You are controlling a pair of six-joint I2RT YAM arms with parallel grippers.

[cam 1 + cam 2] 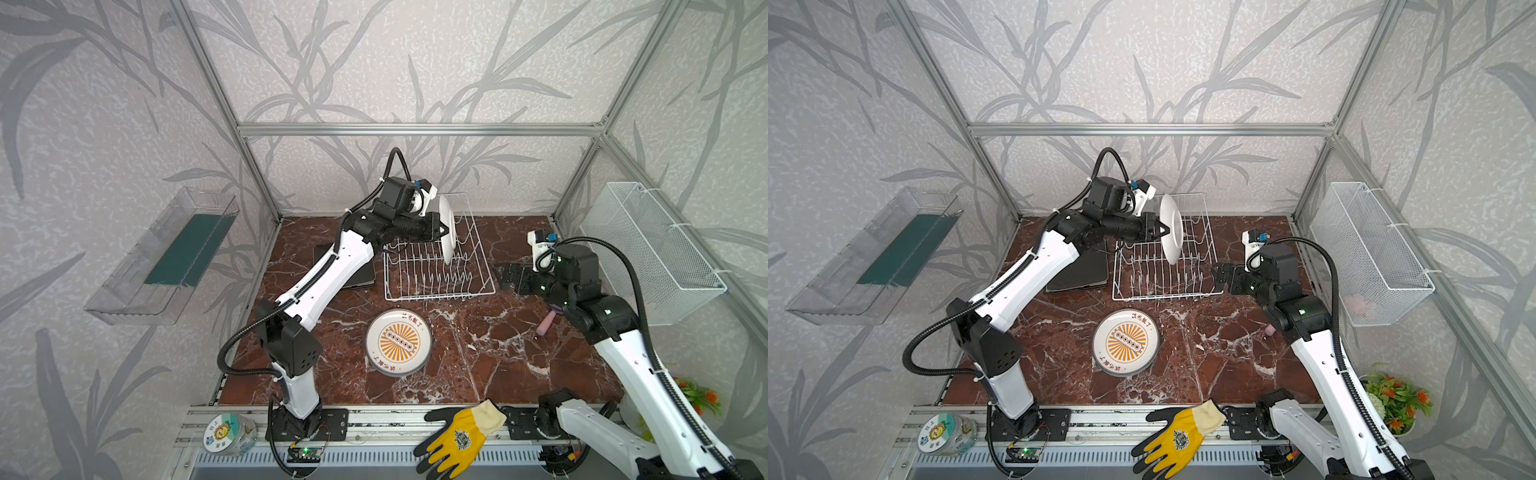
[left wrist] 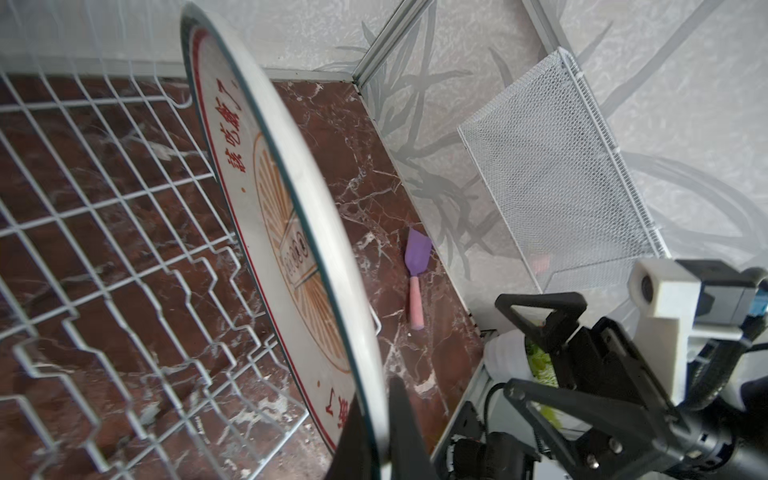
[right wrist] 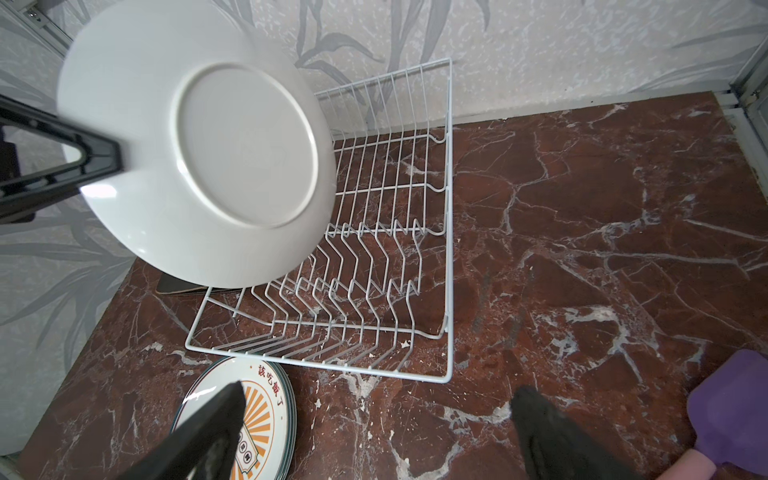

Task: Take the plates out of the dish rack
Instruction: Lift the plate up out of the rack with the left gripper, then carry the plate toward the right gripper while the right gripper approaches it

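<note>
I hold the last round plate (image 1: 1173, 245) upright over the bare dish rack (image 1: 1163, 286), left gripper (image 1: 1160, 230) clamped on its rim, right gripper (image 1: 1220, 277) hanging wide open; next, I judge, over to the right gripper.

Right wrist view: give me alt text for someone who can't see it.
The left gripper's fingers pinch the rim of a round white plate, held on edge with its plain underside showing, over an otherwise bare white wire dish rack. On the red marble table lie a stack of sunburst plates and a purple spatula.
</note>
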